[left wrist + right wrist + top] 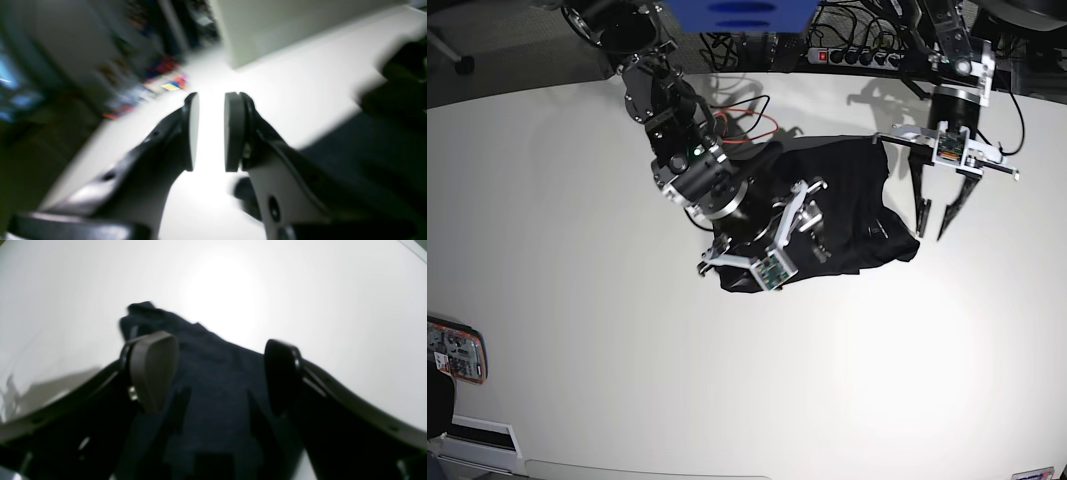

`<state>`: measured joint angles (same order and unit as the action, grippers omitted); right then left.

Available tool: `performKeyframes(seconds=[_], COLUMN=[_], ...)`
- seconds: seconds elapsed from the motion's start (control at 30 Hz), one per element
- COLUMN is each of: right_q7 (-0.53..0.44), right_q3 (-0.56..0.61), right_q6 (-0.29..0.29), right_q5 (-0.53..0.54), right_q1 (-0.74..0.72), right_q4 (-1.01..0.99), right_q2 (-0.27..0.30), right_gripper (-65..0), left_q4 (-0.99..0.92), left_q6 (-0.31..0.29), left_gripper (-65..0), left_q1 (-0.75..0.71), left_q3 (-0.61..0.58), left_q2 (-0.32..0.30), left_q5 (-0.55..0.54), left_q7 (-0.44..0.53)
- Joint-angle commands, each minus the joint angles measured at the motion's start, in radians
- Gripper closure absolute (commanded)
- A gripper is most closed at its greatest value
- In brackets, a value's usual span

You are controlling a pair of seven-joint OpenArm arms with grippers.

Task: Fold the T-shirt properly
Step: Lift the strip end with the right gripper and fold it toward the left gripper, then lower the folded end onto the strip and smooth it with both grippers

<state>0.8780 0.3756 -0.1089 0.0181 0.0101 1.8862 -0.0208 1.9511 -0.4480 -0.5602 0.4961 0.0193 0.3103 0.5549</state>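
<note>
Bare table [607, 330] all round; only the T-shirt [847, 200] blocks mid-table.

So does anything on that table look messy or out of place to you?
The T-shirt does: it lies mostly flat on the table, but only partly folded, with a few creases. The right gripper is open and the left gripper nearly shut, both holding nothing.

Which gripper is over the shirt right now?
The right gripper, open, hovers directly above the T-shirt. The left gripper, nearly shut, hangs beside the cloth's edge, over the bare table.
</note>
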Motion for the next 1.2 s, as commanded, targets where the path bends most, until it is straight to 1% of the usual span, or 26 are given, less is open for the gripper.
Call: performKeyframes(seconds=[0.0, 0.1, 0.13, 0.2, 0.27, 0.47, 0.6, 0.67, 0.83, 1.0, 1.07, 1.17], right_q7=[-0.023, 0.039, 0.054, 0.065, 0.066, 0.063, 0.062, 0.036, -0.032, -0.118, -0.128, -0.135], right_q3=[-0.030, -0.099, -0.114, -0.142, -0.154, -0.152, -0.155, -0.154, -0.151, -0.152, -0.152, -0.151], right_q6=[0.001, 0.001, 0.001, 0.001, 0.001, 0.001, 0.001, 0.001, 0.001, 0.001, 0.001, 0.001], right_q5=[0.006, 0.007, 0.007, 0.009, 0.009, 0.010, 0.009, 0.007, 0.006, 0.006, 0.006, 0.006], right_q1=[-0.051, -0.126, -0.158, -0.212, -0.249, -0.276, -0.347, -0.373, -0.413, -0.422, -0.421, -0.419], right_q4=[0.014, 0.011, 0.006, -0.017, -0.069, -0.253, -0.369, -0.448, -0.612, -0.752, -0.770, -0.761], right_q2=[-0.011, -0.011, -0.011, -0.011, -0.011, -0.015, -0.075, -0.086, -0.089, -0.089, -0.087, -0.084], right_gripper=[-42.3, -42.3, -42.3, -42.3, -42.3, -42.3, -42.2, -42.2, -42.2, -42.2, -42.2, -42.2], left_q4=[0.003, 0.004, 0.004, 0.003, 0.003, -0.009, -0.051, -0.080, -0.157, -0.266, -0.301, -0.336], left_q6=[0.005, 0.007, 0.007, 0.007, 0.007, 0.007, 0.007, 0.007, 0.007, 0.007, 0.007, 0.008], left_gripper=[-12.5, -12.5, -12.5, -12.4, -12.4, -12.4, -12.4, -12.4, -12.4, -12.4, -12.4, -12.4], left_q1=[-0.013, -0.042, -0.051, -0.065, -0.076, -0.108, -0.119, -0.120, -0.133, -0.102, -0.073, -0.041], left_q3=[-0.029, -0.090, -0.106, -0.139, -0.169, -0.245, -0.253, -0.253, -0.250, -0.250, -0.250, -0.250], left_q2=[-0.002, -0.002, -0.002, -0.002, -0.002, -0.002, 0.012, 0.011, 0.008, 0.003, -0.005, -0.038], left_q5=[-0.017, -0.020, -0.020, -0.023, -0.023, -0.020, -0.018, -0.018, -0.018, -0.018, -0.018, -0.018], left_q7=[-0.026, -0.198, -0.236, -0.275, -0.281, -0.289, -0.289, -0.289, -0.289, -0.289, -0.289, -0.289])
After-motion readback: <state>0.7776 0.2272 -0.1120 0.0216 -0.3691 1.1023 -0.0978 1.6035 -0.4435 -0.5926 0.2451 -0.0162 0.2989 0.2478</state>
